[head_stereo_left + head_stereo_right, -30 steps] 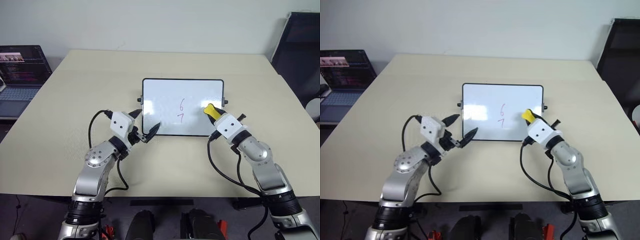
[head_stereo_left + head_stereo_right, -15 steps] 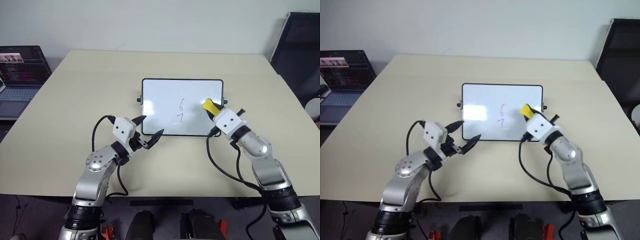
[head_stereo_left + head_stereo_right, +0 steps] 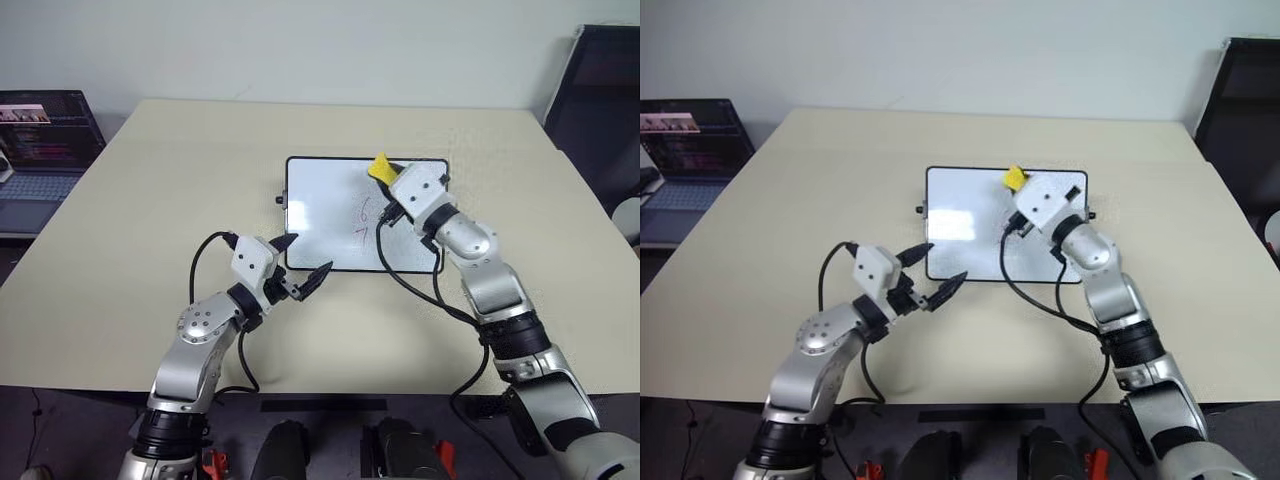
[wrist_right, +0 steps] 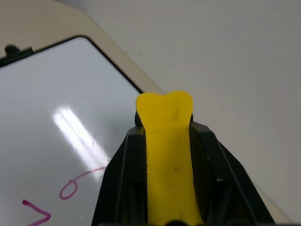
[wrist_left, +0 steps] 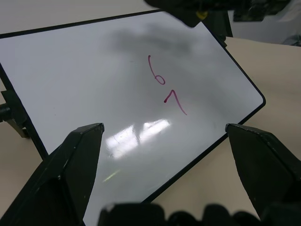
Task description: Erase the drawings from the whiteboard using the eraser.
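Observation:
The whiteboard (image 3: 320, 210) stands tilted toward me in the middle of the table, black-framed with knobs on its short sides. The drawings (image 3: 363, 220) are a red "6" over a "7" near the board's centre, and also show as the drawings (image 5: 164, 89). My right gripper (image 3: 386, 180) is shut on the yellow eraser (image 3: 380, 167), which hovers over the board's far edge just beyond the digits; the eraser (image 4: 167, 136) sticks out between the two black fingers. My left gripper (image 3: 308, 254) stands open at the board's near left corner with nothing between its fingers.
The beige table (image 3: 150, 200) has free room all around the board. An open laptop (image 3: 40, 150) sits off the table's left side. A dark flat panel stands at the far right. Black cables trail from both wrists.
My right gripper has carried the eraser from the board's right side forward and to the left, up over the far edge above the digits. The left gripper has shifted slightly back and to the right.

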`<action>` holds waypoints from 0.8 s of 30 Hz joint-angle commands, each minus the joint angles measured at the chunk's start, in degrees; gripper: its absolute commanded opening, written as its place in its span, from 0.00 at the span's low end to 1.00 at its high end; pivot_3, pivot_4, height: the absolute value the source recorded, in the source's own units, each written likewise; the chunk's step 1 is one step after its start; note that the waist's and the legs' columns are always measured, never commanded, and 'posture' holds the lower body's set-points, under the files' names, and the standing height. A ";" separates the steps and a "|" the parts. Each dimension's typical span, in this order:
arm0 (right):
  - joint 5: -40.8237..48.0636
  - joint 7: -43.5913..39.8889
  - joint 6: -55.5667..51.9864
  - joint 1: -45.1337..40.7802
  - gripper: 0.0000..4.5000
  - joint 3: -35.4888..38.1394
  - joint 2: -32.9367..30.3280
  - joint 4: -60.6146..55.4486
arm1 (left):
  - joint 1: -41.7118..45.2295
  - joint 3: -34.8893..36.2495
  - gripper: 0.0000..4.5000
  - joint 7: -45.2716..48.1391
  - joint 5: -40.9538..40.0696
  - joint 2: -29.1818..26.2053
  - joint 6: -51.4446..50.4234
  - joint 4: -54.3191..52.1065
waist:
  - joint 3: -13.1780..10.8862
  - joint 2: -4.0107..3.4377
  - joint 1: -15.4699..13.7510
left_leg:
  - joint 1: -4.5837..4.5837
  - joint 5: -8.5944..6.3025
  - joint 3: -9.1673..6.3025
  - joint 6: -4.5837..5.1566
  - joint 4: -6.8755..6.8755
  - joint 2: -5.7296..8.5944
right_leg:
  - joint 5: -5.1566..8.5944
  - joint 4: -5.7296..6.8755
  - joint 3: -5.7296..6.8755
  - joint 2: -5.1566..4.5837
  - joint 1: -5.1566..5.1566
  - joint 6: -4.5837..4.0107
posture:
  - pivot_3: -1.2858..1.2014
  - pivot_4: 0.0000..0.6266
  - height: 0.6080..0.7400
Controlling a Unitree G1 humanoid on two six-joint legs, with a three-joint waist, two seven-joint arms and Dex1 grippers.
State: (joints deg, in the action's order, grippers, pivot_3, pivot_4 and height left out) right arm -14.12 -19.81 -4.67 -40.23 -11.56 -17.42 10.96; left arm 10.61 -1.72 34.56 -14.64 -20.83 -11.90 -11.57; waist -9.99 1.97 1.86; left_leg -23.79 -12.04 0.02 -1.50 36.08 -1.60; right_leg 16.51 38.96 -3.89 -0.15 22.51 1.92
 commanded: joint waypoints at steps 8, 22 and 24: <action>-3.73 1.78 1.65 -5.74 0.20 -1.49 0.26 7.39 | 0.10 0.82 1.00 -0.83 0.30 -0.61 1.26 -2.08 | 0.00 0.00 0.03 | 0.01 0.00 -0.03 0.00 0.00 -0.01 | 0.00 0.01 -0.03 0.00 0.02 0.00 | 0.52 0.24 1.00; -5.94 3.14 1.07 -7.71 0.20 -3.67 2.27 12.48 | -0.31 1.11 1.00 -3.01 0.66 -0.67 0.25 -4.30 | 0.00 -0.01 0.09 | 0.00 0.00 -0.07 0.00 -0.01 -0.01 | -0.01 0.02 -0.04 -0.01 0.05 0.00 | 0.52 0.24 1.00; -6.00 2.75 0.89 -6.79 0.20 -3.94 2.17 11.90 | -0.51 1.16 1.00 -3.57 0.59 -0.69 -0.18 -5.06 | 0.00 -0.01 0.08 | 0.00 0.00 -0.09 0.00 -0.02 -0.02 | 0.00 0.02 -0.04 -0.01 0.05 -0.01 | 0.52 0.24 1.00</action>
State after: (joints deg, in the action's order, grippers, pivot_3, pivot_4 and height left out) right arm -19.65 -16.74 -4.17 -47.68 -15.11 -15.03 24.40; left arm 10.15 -1.75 31.66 -14.08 -21.16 -12.25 -13.57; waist -9.99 1.97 1.94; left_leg -23.79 -12.04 -0.07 -1.50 36.06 -1.62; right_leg 16.50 38.98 -3.93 -0.16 22.56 1.91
